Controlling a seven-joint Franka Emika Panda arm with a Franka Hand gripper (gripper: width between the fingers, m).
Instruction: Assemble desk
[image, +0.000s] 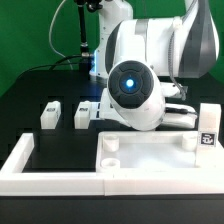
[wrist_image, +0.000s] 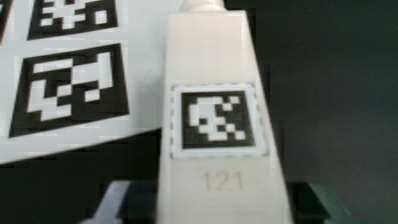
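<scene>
You count one desk panel with one leg standing in its corner, and two free legs on the table. The gripper is clenched on a fourth leg near the marker board.

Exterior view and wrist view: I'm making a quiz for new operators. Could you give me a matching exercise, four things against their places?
Things: 1 desk panel; 2 corner leg; 3 marker board; 4 leg numbered 121.
Places: A between the fingers of the claw; B flat in the exterior view's foreground; C on end at the exterior view's right; D flat beside the numbered leg.
Pairs: 1-B, 2-C, 3-D, 4-A.
</scene>
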